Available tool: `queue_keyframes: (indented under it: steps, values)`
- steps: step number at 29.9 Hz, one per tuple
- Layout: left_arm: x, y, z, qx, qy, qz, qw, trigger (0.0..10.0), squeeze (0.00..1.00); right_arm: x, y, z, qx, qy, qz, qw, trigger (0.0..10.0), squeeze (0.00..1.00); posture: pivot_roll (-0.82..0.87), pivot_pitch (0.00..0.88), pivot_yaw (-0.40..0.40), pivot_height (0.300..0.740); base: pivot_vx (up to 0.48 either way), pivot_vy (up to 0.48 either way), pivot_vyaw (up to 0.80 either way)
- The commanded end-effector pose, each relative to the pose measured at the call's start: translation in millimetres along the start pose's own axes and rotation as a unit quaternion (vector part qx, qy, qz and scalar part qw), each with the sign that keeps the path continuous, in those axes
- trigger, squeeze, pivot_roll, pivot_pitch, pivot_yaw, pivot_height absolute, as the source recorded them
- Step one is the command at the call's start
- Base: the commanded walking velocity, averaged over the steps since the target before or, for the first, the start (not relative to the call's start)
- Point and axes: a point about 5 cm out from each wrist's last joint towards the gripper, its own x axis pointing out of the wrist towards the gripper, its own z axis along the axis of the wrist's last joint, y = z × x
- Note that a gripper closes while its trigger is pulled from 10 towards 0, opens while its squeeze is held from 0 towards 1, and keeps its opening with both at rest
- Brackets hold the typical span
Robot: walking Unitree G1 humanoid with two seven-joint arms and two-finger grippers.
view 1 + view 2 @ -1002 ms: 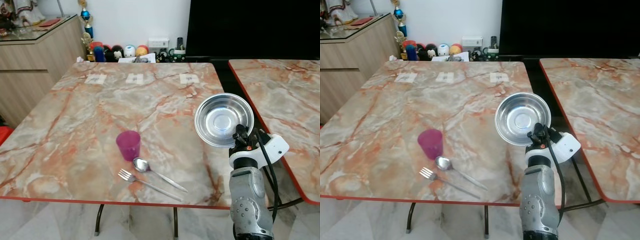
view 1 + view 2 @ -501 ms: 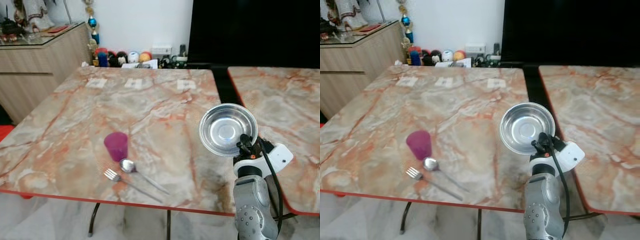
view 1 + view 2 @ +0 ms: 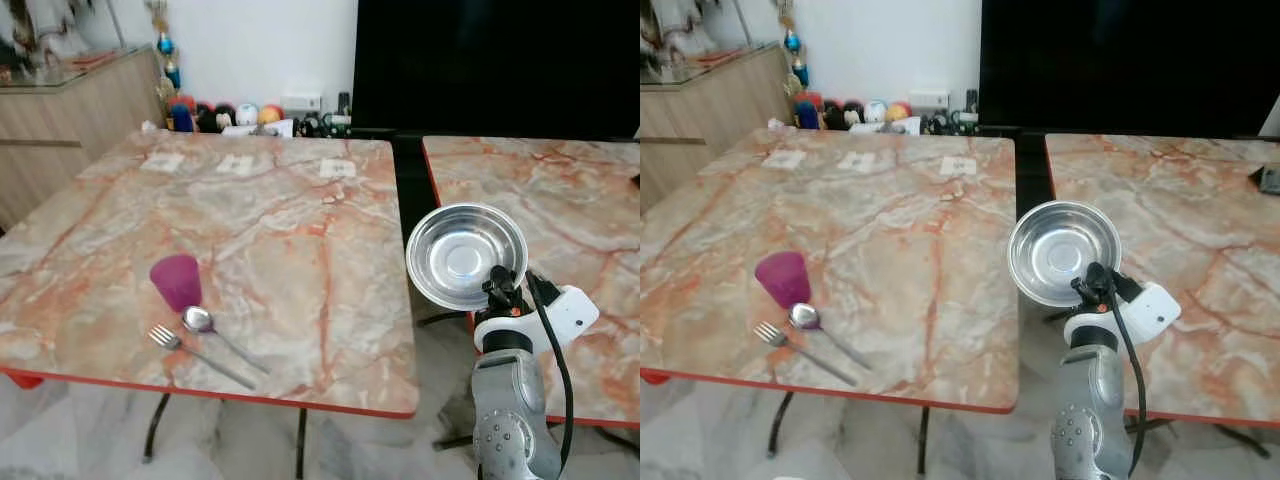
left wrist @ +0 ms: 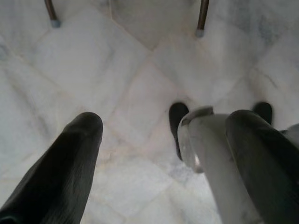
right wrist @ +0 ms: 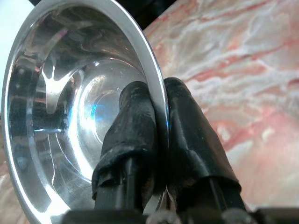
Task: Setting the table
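Here the right gripper (image 5: 156,100) is clamped on the rim of a steel bowl (image 3: 466,254), one black finger inside and one outside. The bowl is held up on edge over the gap between the two marble tables (image 3: 270,215), its hollow facing the camera. On the nearer table a purple cup (image 3: 176,282) stands upright; just beside it a spoon (image 3: 215,333) and a fork (image 3: 195,356) lie side by side, handles pointing toward the table's near edge. The left gripper (image 4: 159,140) hangs over the floor tiles (image 4: 117,70), fingers spread.
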Motion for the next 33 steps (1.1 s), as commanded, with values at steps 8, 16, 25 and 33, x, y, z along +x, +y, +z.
queue_keyframes:
  steps: [8, 16, 25, 33]
  values:
    - [-1.3, -1.1, -6, -0.001, 0.010, -0.004, 1.000, 10.0, 0.00, -8.0, -0.3, 8, -0.058, -0.010, 0.018, 0.998, 10.0, 0.00, -0.03, 0.014, 0.015, 0.740, 0.000, -0.280, 0.00]
    - [-8.7, 10.4, -28, 0.000, 0.028, 0.001, 1.000, 10.0, 0.00, -14.9, -24.7, 30, -0.193, -0.032, 0.057, 0.979, 10.0, 0.00, -0.05, 0.022, 0.021, 0.740, 0.000, -0.279, 0.00]
    - [-17.8, 12.3, -53, 0.003, 0.047, 0.001, 0.999, 10.0, 0.00, -17.4, -39.4, 40, -0.183, -0.059, 0.020, 0.981, 10.0, 0.00, -0.05, 0.026, 0.024, 0.740, 0.000, -0.279, 0.00]
    - [-17.7, 6.1, -56, 0.005, 0.051, -0.001, 0.999, 10.0, 0.00, -19.4, -44.3, 38, -0.158, -0.059, -0.014, 0.986, 10.0, 0.00, -0.05, 0.020, 0.026, 0.740, 0.000, -0.277, 0.00]
